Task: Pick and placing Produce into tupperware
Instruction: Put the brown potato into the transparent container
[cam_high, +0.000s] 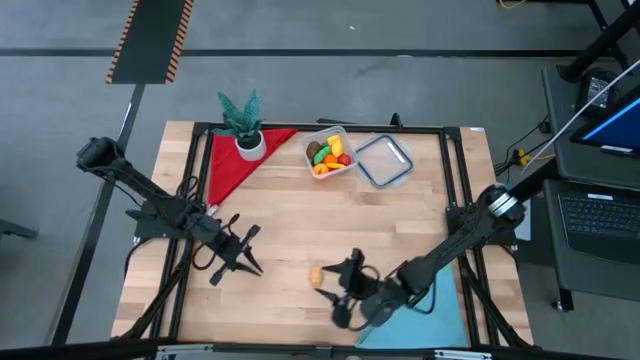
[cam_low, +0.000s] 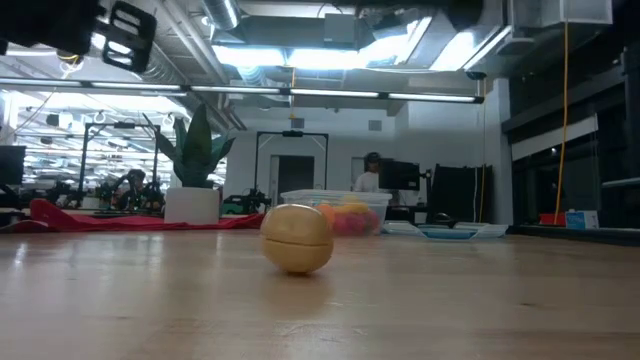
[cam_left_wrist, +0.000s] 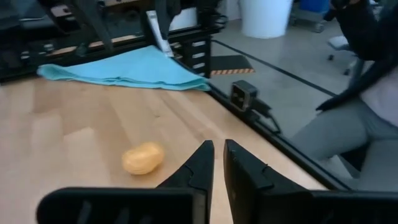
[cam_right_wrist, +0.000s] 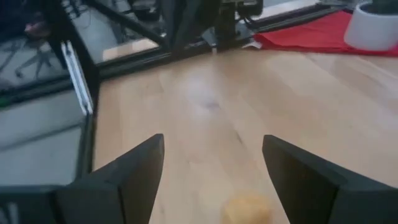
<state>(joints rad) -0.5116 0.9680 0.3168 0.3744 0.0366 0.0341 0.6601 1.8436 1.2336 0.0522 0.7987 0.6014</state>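
A tan-yellow piece of produce (cam_high: 316, 274) (cam_low: 297, 238) lies alone on the wooden table near its front edge. My right gripper (cam_high: 330, 284) (cam_right_wrist: 212, 142) is open and hovers just right of it. In the right wrist view the piece (cam_right_wrist: 247, 208) shows between the two spread fingers, untouched. My left gripper (cam_high: 243, 256) (cam_left_wrist: 217, 163) is shut and empty, left of the piece (cam_left_wrist: 142, 157), pointing toward it. The clear tupperware (cam_high: 330, 152) (cam_low: 335, 212) stands at the far middle with several coloured produce pieces inside.
A clear lid with a dark rim (cam_high: 384, 160) lies right of the tupperware. A potted plant (cam_high: 243, 125) stands on a red cloth (cam_high: 232, 165) at the far left. A light blue cloth (cam_high: 425, 310) lies at the near right corner. Black frame rails edge the table.
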